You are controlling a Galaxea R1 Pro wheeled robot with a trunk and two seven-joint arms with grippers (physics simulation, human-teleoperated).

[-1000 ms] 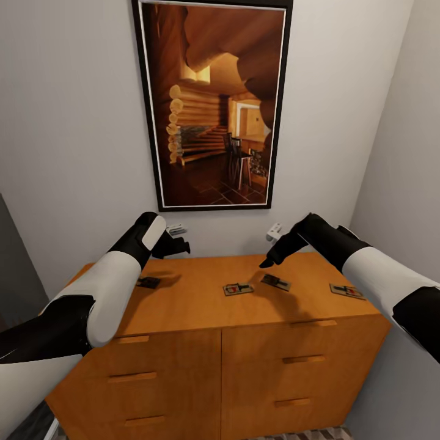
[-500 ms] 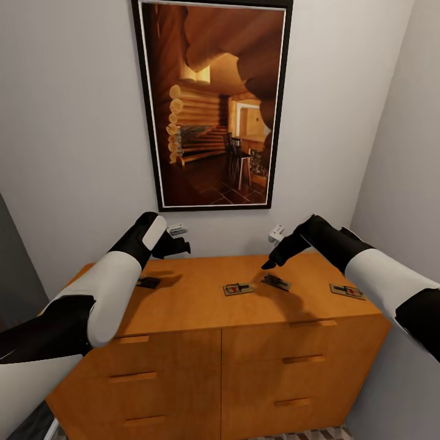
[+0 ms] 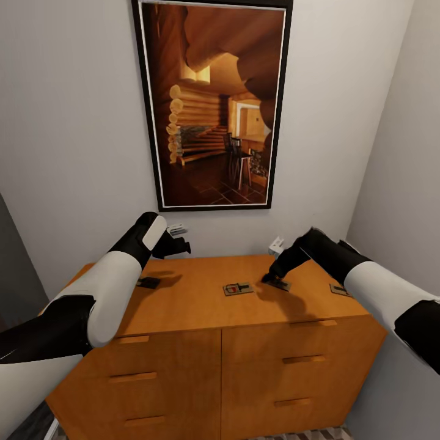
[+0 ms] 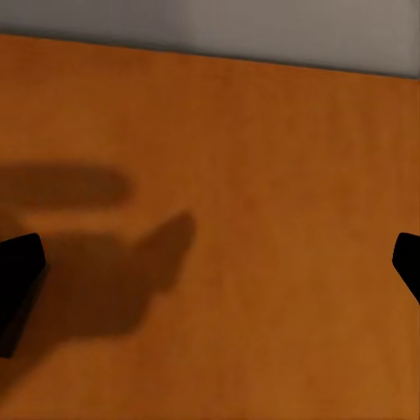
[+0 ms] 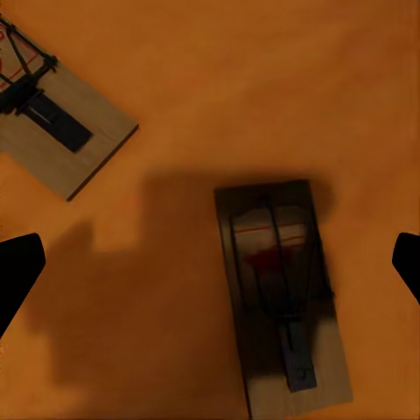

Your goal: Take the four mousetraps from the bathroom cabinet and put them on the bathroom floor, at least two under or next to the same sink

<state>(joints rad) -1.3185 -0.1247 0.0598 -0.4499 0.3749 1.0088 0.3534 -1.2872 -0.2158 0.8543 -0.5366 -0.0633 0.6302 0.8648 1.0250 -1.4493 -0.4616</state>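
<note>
Mousetraps lying flat on the orange-brown cabinet, four along its top in the head view: one at the left end beside the left arm's shadow; one near the middle; one directly under the right end effector; one at the right end, partly hidden behind the right forearm. Hovering just above the third trap, right end effector standing open, its two dark fingertips showing wide apart at the edges of the right wrist view; lying between them, well shadowed, that same trap with its wire bar and red spot showing; lying off toward one corner, partly cut by the frame, a paler neighbouring trap. Reaching out over the left rear of the cabinet top, left end effector also spread open, fingertips far apart in the left wrist view over bare wood, holding nothing. Hanging on the grey wall above, a tall black-framed picture of a log interior.
</note>
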